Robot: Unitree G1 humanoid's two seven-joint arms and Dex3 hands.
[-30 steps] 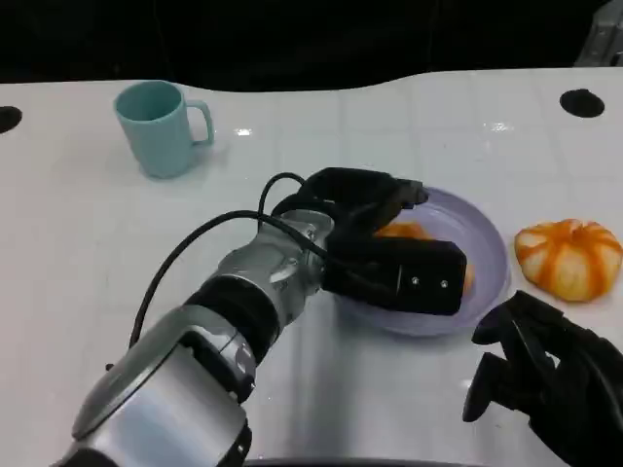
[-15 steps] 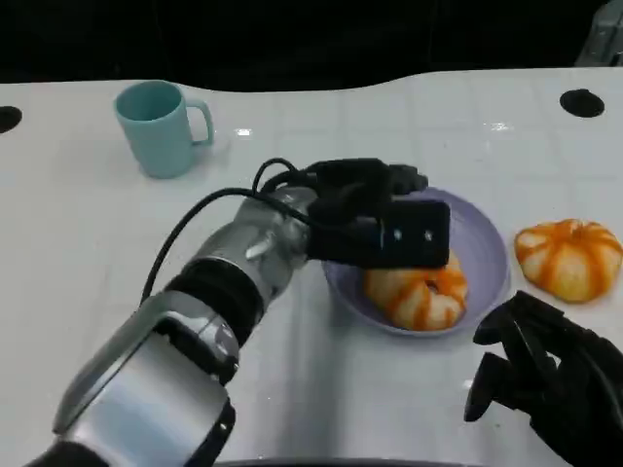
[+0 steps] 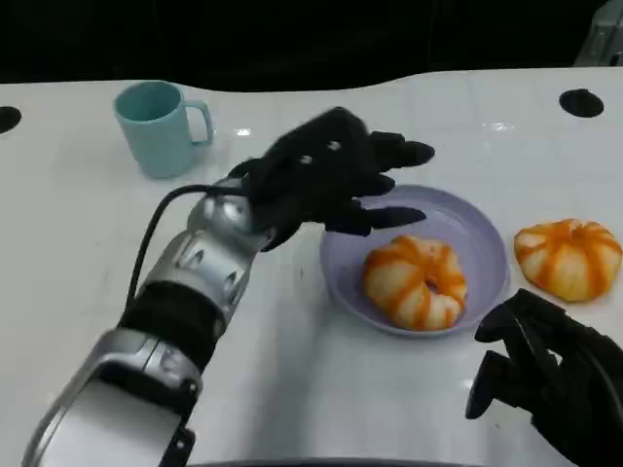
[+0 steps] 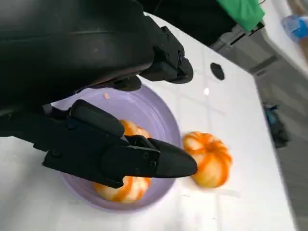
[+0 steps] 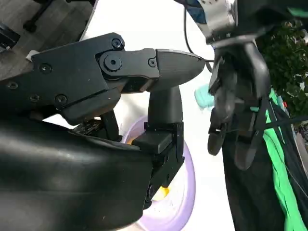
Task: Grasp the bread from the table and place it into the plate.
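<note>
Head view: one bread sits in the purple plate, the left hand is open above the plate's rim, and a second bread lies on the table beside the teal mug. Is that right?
Not quite. The second bread lies beside the purple plate, on the side away from the teal mug, as the head view shows. The rest holds: one bread sits in the plate, and the left hand is open above its rim.

Left hand hovers over the plate rim; bare table lies beyond.

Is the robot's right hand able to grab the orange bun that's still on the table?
Probably yes. The bun sits on bare table beside the plate, just beyond the right hand, with nothing lying between them.
</note>
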